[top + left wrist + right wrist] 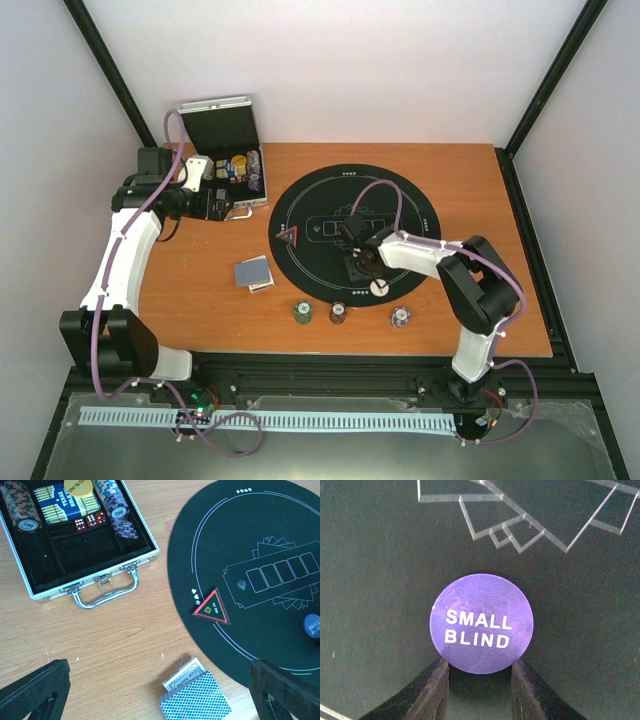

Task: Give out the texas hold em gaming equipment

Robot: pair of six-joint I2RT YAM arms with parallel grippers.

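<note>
My right claw (480,666) hangs over the black mat (375,580) with its jaws partly apart. Its tips are at the near edge of the purple "SMALL BLIND" disc (481,622), which lies flat on the mat, and I cannot tell whether they touch it. My left claw (157,680) stands wide open and empty high by the front edge of the open case (65,587), near the red triangle (212,609) at the mat's edge.

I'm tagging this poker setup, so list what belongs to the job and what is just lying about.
Belongs: green chip stack; red chip stack; white chip stack; card deck; red triangle marker; purple small blind disc; white disc.
Just there: silver case; red dice inside it; round black mat.
</note>
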